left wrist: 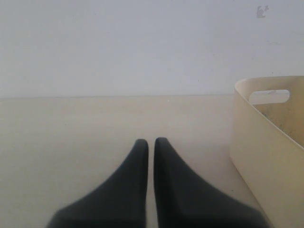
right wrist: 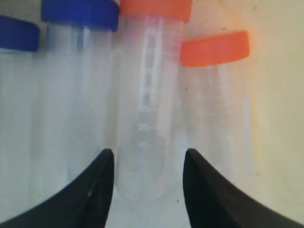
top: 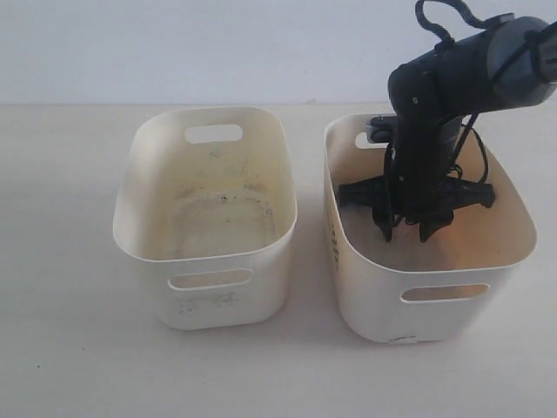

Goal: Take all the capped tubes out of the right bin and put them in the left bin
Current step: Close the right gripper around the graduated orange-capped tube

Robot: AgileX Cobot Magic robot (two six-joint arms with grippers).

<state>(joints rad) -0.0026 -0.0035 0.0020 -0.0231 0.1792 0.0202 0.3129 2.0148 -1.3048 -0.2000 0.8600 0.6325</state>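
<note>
Right bin (top: 365, 287) is entered by right end effector (right wrist: 148, 153). Four capped tubes (right wrist: 76, 104) are packed beneath it. One orange-capped tube (right wrist: 148, 85) is straddled by the jaws; grip cannot be told. Neighbours could be pinched, lying tight alongside.

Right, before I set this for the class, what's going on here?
The right arm is down inside the right bin, where four capped tubes lie side by side. Its fingers sit either side of an orange-capped tube; whether they grip it yet isn't clear. The left bin holds no tubes. The left fingers are shut, over the table beside that bin.
</note>
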